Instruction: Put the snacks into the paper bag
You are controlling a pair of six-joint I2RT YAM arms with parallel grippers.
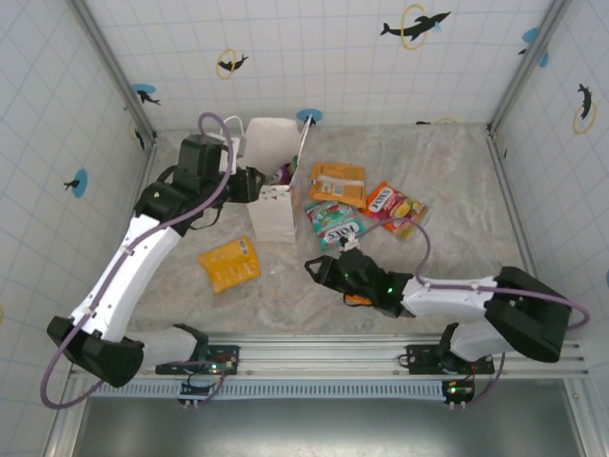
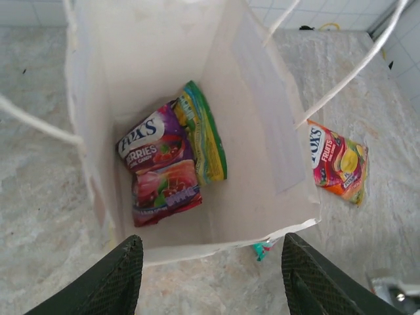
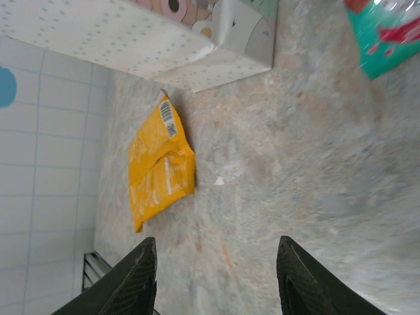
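over the paper bag point(image 2: 262, 98), your left gripper point(image 2: 213, 269) hangs spread and empty; your right gripper point(image 3: 216, 262), also wide and empty, faces the yellow-orange packet point(image 3: 161, 164), likely your next pick.

A white paper bag point(image 1: 273, 205) stands open near the far edge of the table point(image 1: 457, 171). The left gripper point(image 1: 253, 184) hovers at its left rim. Just right of the bag lie an orange packet point(image 1: 338, 184), a teal packet point(image 1: 335, 225) and a red-yellow packet point(image 1: 396, 207), close together. A yellow packet point(image 1: 229, 264) lies alone nearer the left edge. The right gripper point(image 1: 319, 269) points left over the table's middle.
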